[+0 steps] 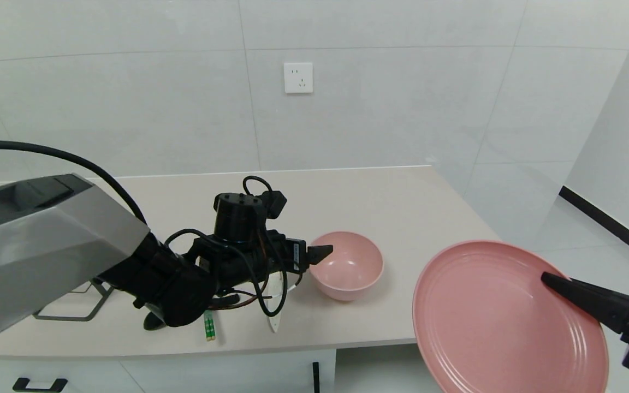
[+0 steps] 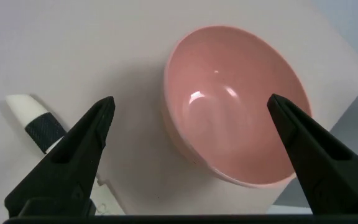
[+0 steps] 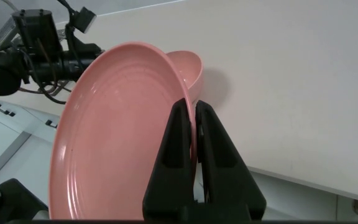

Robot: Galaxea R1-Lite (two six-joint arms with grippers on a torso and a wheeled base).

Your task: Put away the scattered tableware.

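Observation:
A pink bowl (image 1: 347,266) stands upright on the counter (image 1: 402,207). My left gripper (image 1: 322,252) hovers at its near-left rim. In the left wrist view that gripper (image 2: 190,102) is open, its fingers (image 2: 73,155) straddling the bowl (image 2: 235,118) from above without touching it. My right gripper (image 1: 548,278) is shut on the rim of a large pink plate (image 1: 505,322), held tilted off the counter's front right corner. The right wrist view shows the gripper (image 3: 194,115) pinching the plate (image 3: 117,130), with the bowl (image 3: 188,65) beyond it.
A white utensil (image 1: 275,314) with a black band (image 2: 42,129) lies under my left arm. Green-tipped chopsticks (image 1: 209,327) rest near the front edge. A metal wire stand (image 1: 74,305) sits at the left. The counter's back and right parts are bare.

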